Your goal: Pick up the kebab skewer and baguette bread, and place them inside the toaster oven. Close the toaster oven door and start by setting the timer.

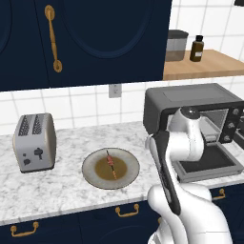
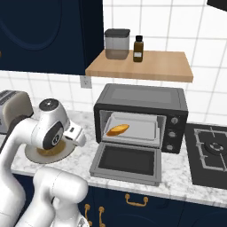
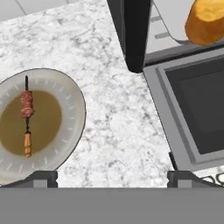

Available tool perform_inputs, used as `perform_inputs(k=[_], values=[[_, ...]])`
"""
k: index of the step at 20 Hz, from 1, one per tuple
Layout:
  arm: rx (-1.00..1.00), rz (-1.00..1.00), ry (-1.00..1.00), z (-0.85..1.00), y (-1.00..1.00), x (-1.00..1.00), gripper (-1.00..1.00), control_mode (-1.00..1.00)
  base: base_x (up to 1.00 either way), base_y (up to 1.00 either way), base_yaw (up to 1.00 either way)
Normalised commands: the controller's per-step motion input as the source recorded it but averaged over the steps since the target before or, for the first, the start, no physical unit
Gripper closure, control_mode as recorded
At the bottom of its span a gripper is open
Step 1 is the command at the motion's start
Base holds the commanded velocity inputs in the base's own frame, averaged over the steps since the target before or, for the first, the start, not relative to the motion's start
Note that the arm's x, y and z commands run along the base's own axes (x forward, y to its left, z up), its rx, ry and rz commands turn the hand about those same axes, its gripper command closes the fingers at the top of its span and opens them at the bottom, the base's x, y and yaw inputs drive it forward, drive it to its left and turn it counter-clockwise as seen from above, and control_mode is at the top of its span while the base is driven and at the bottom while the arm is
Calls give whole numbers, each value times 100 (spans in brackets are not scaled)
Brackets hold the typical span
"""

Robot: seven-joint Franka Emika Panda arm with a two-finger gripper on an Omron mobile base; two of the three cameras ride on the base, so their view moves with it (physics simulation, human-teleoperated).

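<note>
While baguette bread [image 2: 118, 129] sits inside toaster oven [image 2: 141, 116] (door down), kebab skewer [image 3: 27, 116] lies on plate [image 3: 70, 105]; gripper [image 3: 112, 177] spread, empty.

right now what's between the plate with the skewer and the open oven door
Only bare marble counter separates the plate from the toaster oven door, seen in the hand view.

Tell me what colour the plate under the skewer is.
The plate has a pale grey rim and a brown centre, where the skewer lies; the hand view shows it best.
</note>
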Motion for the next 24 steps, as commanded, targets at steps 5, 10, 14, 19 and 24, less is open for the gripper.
perform_inputs(k=[5,10,14,19,24], values=[[0,9,20,-3,100,55,-100,-100,0,0,0],[0,8,9,-43,81,27,-100,-100,0,0,0],[0,3,3,-60,49,32,-100,-100,0,0,0],[0,0,6,-47,26,26,-100,-100,0,0,0],[0,0,7,-41,21,15,-100,-100,0,0,0]])
